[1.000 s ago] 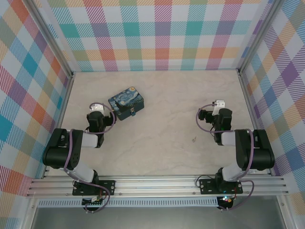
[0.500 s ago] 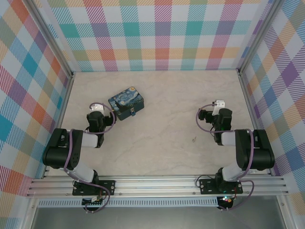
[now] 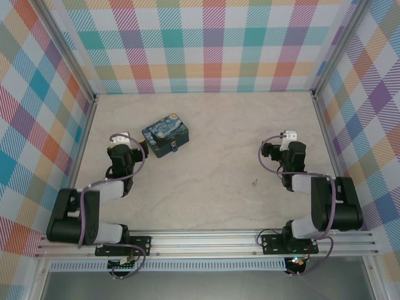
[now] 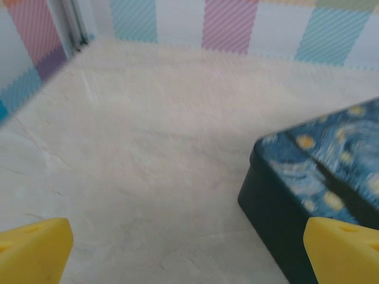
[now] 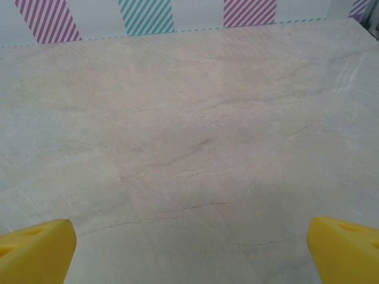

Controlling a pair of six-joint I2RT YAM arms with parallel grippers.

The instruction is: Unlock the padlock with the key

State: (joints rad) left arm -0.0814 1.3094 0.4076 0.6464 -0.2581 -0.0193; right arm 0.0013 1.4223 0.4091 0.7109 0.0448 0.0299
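The tiny padlock [image 3: 174,149] shows as a small speck on the near side of the blue-and-yellow painted tin [image 3: 166,134], too small to make out in detail. The key [image 3: 254,183] lies alone on the marble table, a thin dark sliver left of and below my right gripper [image 3: 287,135]. My left gripper [image 3: 119,139] sits just left of the tin. In the left wrist view that gripper [image 4: 189,254] is open, with the tin's corner [image 4: 314,171] by the right yellow fingertip [image 4: 346,248]. In the right wrist view my right gripper [image 5: 189,254] is open over bare table.
Plaid walls enclose the table [image 3: 212,200] on three sides, with metal posts in the far corners. Both arm bases stand on the rail [image 3: 206,240] at the near edge. The table's middle, between tin and key, is bare.
My left arm has swung, and its gripper has shifted a little to the left, away from the tin. The right arm has barely moved. Tin and key lie where they were.
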